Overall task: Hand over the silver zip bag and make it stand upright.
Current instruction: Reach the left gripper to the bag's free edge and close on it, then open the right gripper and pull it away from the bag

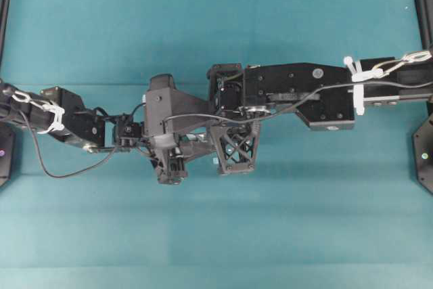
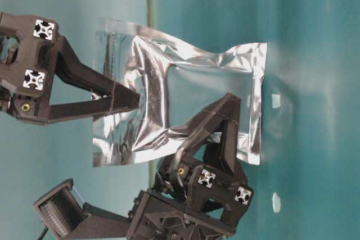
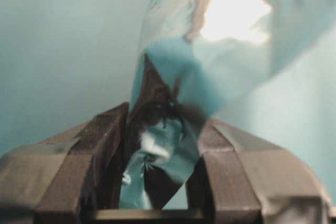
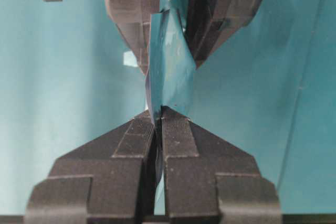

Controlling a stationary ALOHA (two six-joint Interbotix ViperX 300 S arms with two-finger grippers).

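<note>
Seen from overhead, the arms hide the silver zip bag; the table-level view shows it mid-frame, off the desk. The right end effector pinches its edge fully closed, while the left end effector, partly closed, grips the foil.

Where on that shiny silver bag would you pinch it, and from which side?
On a flat sealed edge of the silver zip bag, coming in edge-on, since the foil is thin and the puffy middle would slip. Both end effectors, left and right, already pinch the bag, the right on its top edge and the left lower down from one side.
</note>
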